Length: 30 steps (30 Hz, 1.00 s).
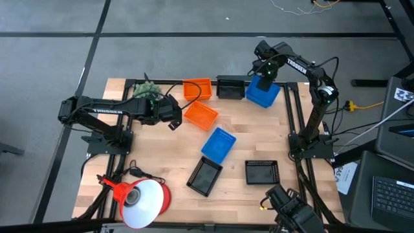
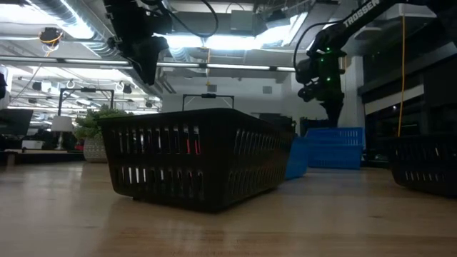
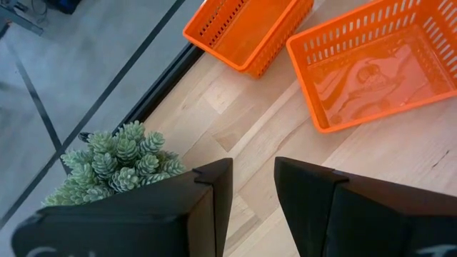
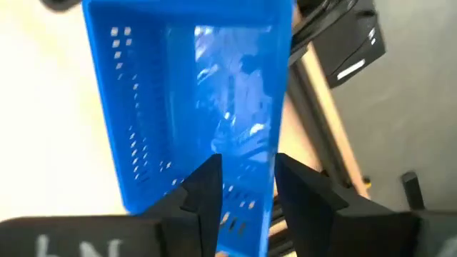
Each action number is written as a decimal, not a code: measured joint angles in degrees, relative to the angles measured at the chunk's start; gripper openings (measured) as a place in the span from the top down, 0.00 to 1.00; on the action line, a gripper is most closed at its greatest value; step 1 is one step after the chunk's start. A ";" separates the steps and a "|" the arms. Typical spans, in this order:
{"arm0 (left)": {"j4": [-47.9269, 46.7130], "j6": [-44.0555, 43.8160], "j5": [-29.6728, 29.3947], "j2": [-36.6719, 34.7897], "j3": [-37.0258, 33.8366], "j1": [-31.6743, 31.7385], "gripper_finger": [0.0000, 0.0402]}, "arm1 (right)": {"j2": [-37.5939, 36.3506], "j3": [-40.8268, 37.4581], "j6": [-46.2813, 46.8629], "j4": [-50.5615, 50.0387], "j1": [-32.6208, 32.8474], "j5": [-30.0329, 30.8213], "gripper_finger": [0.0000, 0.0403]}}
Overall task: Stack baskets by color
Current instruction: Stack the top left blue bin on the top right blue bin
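Note:
A blue basket (image 1: 262, 94) rests on its bottom at the table's far right corner. My right gripper (image 1: 264, 77) hangs straight above it, pointing down. In the right wrist view my right gripper (image 4: 248, 165) is open, one finger on each side of a long wall (image 4: 246, 196) of that basket (image 4: 193, 93). My left gripper (image 1: 173, 122) hovers open and empty above the table, just left of an orange basket (image 1: 200, 115). A second orange basket (image 1: 197, 88) sits behind it. Another blue basket (image 1: 218, 144) lies mid-table. Black baskets sit at the far edge (image 1: 231, 86) and near the front (image 1: 205, 175) (image 1: 262, 171).
A small green plant (image 3: 118, 160) stands at the far left, close to my left gripper (image 3: 253, 168). A red-orange cone lamp (image 1: 143, 199) lies at the near left corner. Black frame rails (image 1: 292, 110) run along the table's right side. Bare wood (image 1: 162, 155) shows left of centre.

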 joint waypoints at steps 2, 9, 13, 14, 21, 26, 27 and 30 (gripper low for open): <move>0.00 0.12 0.00 0.00 0.00 0.00 0.76 | 0.00 0.00 1.31 -1.65 0.50 0.03 0.68; 0.00 0.33 0.00 0.00 0.00 -0.01 0.76 | -2.22 0.02 3.68 -0.41 3.13 7.07 0.68; 0.00 0.31 0.00 0.00 0.00 -0.01 0.76 | -2.67 0.01 8.62 3.65 5.14 13.75 0.68; 0.00 0.30 0.00 0.00 0.00 0.00 0.76 | -2.63 -0.20 9.13 5.09 5.59 14.94 0.68; 0.00 0.26 0.00 0.00 0.00 -0.01 0.76 | -2.54 -8.60 14.76 19.46 9.74 32.42 0.69; 0.00 0.31 0.00 0.00 0.00 -0.01 0.76 | -2.49 -14.82 16.50 20.80 12.94 42.61 0.72; 0.02 0.33 0.00 0.00 0.00 0.00 0.76 | -2.49 -15.52 16.82 20.89 13.39 42.98 0.73; 0.02 0.32 0.00 0.00 0.00 0.00 0.76 | -2.49 -17.40 18.21 22.66 14.09 42.97 0.73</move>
